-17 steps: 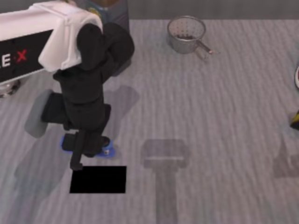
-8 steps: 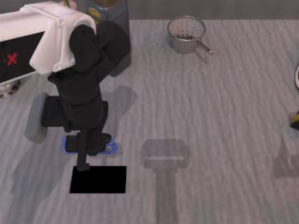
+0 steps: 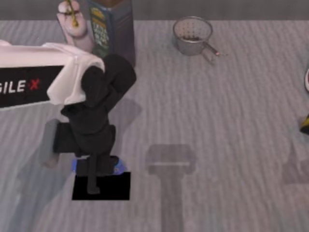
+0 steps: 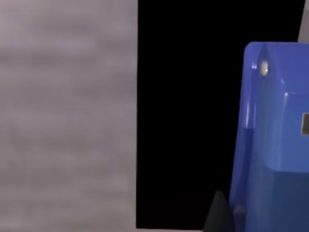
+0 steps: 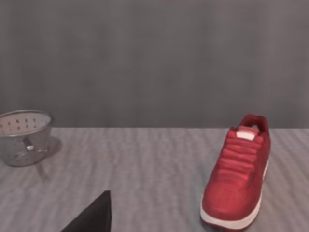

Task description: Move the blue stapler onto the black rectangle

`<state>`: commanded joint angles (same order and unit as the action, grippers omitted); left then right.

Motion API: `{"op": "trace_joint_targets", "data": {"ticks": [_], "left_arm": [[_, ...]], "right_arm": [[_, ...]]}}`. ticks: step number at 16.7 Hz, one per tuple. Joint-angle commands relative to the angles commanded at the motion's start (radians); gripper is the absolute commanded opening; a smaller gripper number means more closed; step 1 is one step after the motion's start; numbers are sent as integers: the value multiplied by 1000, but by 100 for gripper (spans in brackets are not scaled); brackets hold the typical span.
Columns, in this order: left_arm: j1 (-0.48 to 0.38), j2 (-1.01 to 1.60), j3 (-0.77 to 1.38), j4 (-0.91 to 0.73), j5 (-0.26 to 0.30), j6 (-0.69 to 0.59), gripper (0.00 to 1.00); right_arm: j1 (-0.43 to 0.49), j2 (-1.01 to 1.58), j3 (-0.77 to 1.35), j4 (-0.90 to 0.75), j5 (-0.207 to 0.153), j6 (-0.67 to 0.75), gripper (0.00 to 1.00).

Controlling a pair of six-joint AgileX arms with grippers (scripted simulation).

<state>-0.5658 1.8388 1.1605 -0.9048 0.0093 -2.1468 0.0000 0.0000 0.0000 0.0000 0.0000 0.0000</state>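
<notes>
The blue stapler [image 3: 116,166] shows as blue ends on either side of my left gripper [image 3: 95,170], at the far edge of the black rectangle [image 3: 118,188]. That gripper is shut on the stapler from above, and one dark finger [image 3: 92,186] reaches over the black patch. In the left wrist view the stapler [image 4: 275,140] fills the side of the picture, with the black rectangle [image 4: 186,121] beneath it and a dark fingertip [image 4: 218,215] against its flank. My right gripper [image 5: 96,217] is parked out of the top view.
A metal colander [image 3: 193,35] stands at the back middle. A tall dark can [image 3: 112,26] and a pink bottle [image 3: 72,21] stand at the back left, close behind my left arm. A red shoe [image 5: 239,181] lies near the right gripper.
My left gripper has carried the blue stapler toward the table's front, from just behind the black rectangle to over its far edge. The arm has swung lower, uncovering the can and pink bottle.
</notes>
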Motion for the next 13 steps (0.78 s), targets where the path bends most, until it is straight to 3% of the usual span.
{"op": "trace_joint_targets", "data": {"ticks": [4,8,13], "left_arm": [[1,44,-90,129,1,4,0],[1,46,-95,135,1,4,0],[1,46,-95,135,1,4,38]], "right_arm": [[0,0,0,0,0,0,100],[0,0,0,0,0,0,100],[0,0,0,0,0,0,100]]}}
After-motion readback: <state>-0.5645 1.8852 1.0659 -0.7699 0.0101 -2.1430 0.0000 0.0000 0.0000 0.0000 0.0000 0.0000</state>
